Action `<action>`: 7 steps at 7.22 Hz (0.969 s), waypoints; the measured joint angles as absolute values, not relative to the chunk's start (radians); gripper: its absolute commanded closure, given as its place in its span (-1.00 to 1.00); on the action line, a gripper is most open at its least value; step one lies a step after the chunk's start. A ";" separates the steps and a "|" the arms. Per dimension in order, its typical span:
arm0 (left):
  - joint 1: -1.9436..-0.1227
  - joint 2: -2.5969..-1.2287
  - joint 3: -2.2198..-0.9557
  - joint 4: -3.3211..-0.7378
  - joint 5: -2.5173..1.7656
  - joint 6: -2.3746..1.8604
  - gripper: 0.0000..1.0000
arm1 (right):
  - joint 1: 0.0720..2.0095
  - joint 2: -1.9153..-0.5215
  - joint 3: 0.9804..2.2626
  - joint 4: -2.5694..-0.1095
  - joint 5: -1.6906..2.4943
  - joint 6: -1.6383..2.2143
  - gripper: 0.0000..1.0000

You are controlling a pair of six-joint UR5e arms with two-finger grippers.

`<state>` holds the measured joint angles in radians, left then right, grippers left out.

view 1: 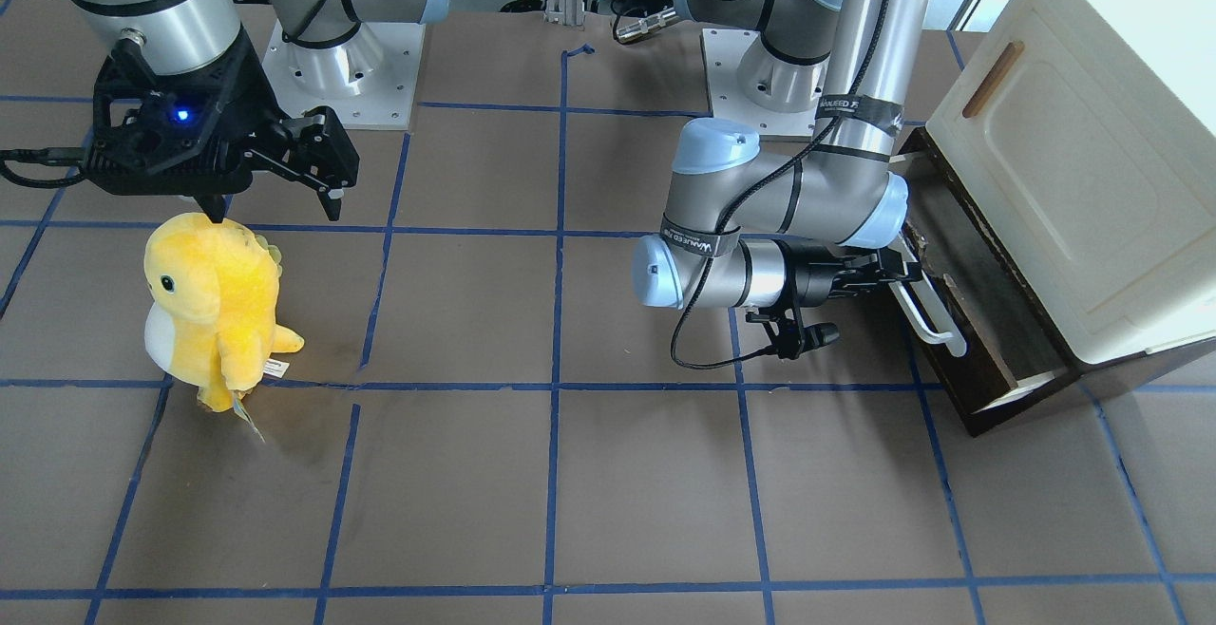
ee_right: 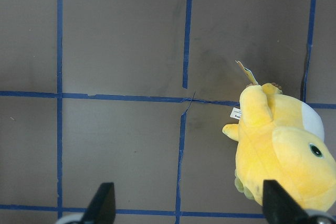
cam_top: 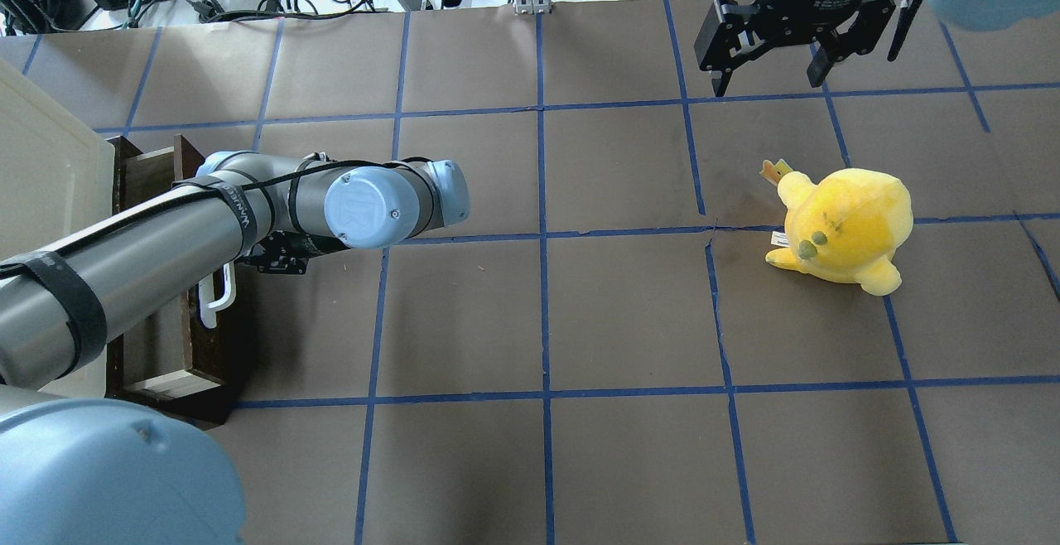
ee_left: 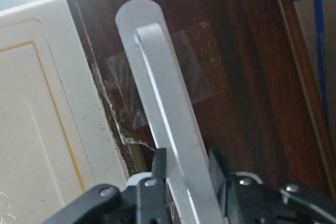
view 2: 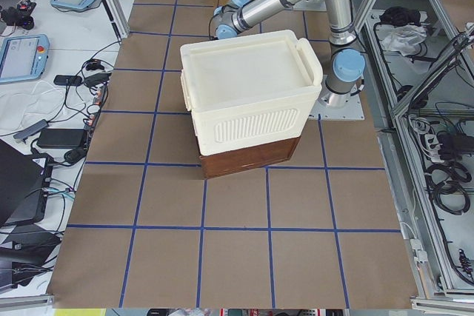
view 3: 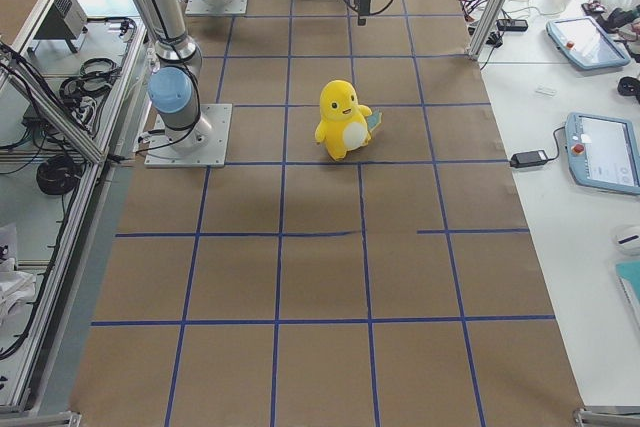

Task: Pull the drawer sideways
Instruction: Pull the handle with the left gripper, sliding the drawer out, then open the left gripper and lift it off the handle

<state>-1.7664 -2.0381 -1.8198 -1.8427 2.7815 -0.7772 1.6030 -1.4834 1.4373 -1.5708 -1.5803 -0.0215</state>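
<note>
**White bar handle pinched at the drawer's front**

Dark brown wood fronts the wide shallow drawer, which sits at the right edge of the front-facing view. It stands partly out from under a cream-white cabinet that has a small brown wooden handle. In the overhead view the drawer lies at the lower left, showing a pale wood side and a greyish inside.

The left gripper reaches in level from the centre of the frame. Its two black fingers close on either side of the white bar, and the pads seem to press it, though the bottom edge of the wrist view cuts them off.

The right gripper hangs at the overhead view's upper right with its fingers spread wide, holding nothing. Below it a yellow plush toy stands on the brown table mat with its blue tape grid, well apart from the drawer.
</note>
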 measured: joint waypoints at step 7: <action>-1.818 -2.035 -1.805 -1.842 2.770 -0.776 0.92 | 1.603 -1.483 1.437 -1.571 -1.581 -0.021 -1.00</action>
<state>-1.8176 -2.0354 -1.8045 -1.8423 2.7704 -0.7762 1.6030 -1.4834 1.4374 -1.5708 -1.5807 -0.0215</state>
